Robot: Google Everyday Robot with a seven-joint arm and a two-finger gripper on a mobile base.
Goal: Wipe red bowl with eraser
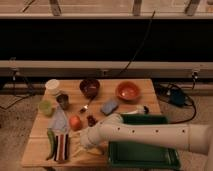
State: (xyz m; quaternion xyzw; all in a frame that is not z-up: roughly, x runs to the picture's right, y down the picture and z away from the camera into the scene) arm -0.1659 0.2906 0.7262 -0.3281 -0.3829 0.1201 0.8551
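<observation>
The eraser [61, 146], a flat block with black, red and white stripes, lies at the table's front left beside a green chilli [51, 142]. My gripper [83, 142] hovers low just right of the eraser at the end of the white arm [150, 136], which reaches in from the right. It is open and I see nothing held in it. The red bowl [128, 91] sits at the back right of the table, far from the gripper.
A dark bowl [89, 87], white cup [52, 86], green cup [45, 107], dark cup [63, 101], spoon [86, 107], blue sponge [109, 106], pale blue cloth [59, 121] and orange fruit [75, 122] crowd the wooden table [35, 131]. A green tray [142, 152] fills the front right.
</observation>
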